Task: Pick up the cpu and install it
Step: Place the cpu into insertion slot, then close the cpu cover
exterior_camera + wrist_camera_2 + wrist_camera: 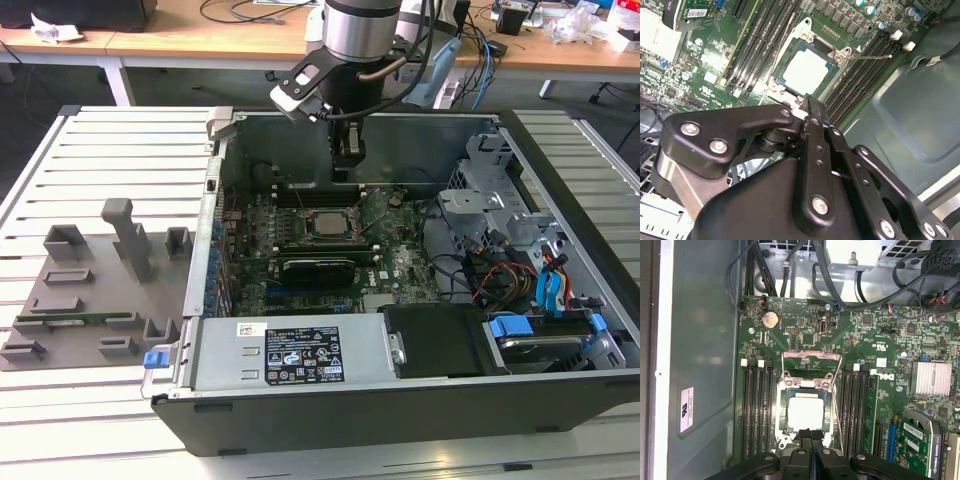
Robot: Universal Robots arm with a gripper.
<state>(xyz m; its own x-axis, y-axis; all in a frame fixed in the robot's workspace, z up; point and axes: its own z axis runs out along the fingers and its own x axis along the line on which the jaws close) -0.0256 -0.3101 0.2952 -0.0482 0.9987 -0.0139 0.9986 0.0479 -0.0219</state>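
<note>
Silvery cpu [805, 412] lies between black memory slots [756, 412].

The cpu [805, 412] is pale silvery-grey on top, edged in dark teal; the motherboard [805, 335] is green with black memory slots [756, 410]; the gripper [811, 434] is black; the case [700, 340] is dull grey; the table [100, 150] is white, striped by slats.

The square silver-topped metal cpu [327, 222] sits inside the open black metal computer case [400, 415]. In the exterior view, the black hand [347, 165] hangs at the cpu's 12 o'clock; the long black expansion card [320, 268] lies at 6 o'clock.
</note>
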